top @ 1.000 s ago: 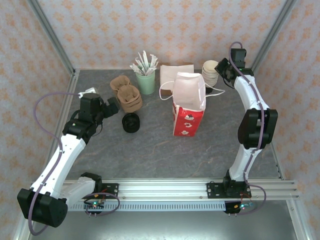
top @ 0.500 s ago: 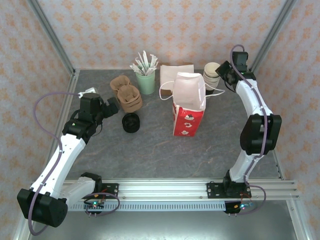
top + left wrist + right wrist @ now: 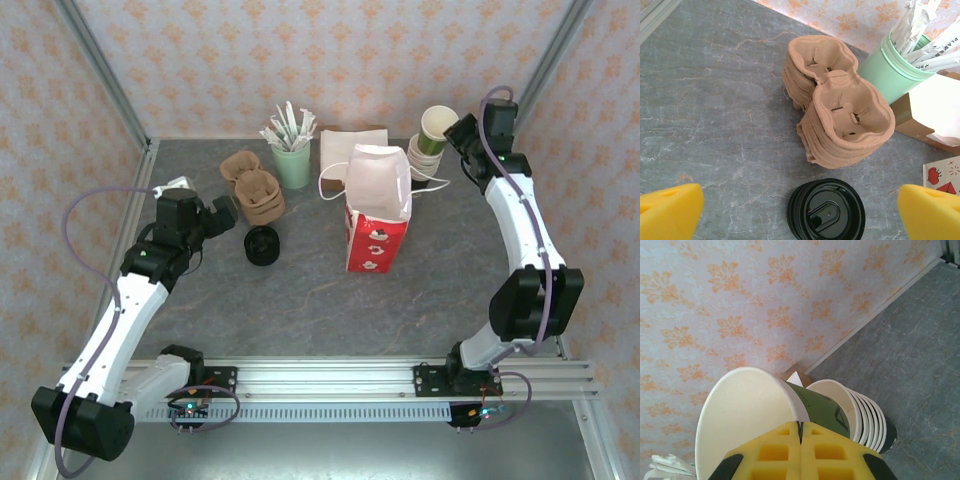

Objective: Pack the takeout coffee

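Jaws on cup (image 3: pixel 750 415) — right arm (image 3: pixel 520 215) outstretched

The near half of the grey marbled tabletop (image 3: pixel 300 320) lay bare, with open lanes either side of the tall red-and-white paper bag (image 3: pixel 377 215) standing at centre. A stack of brown pulp cup carriers (image 3: pixel 252 187), a mint-green cup of wrapped sticks (image 3: pixel 292 165) and a stack of black plastic lids (image 3: pixel 262 245) crowded the far left. A stack of cream-rimmed paper cups (image 3: pixel 420 158) blocked the far right, the right gripper (image 3: pixel 800 437) pinching a lidless olive-green paper cup (image 3: pixel 437 122) above it.
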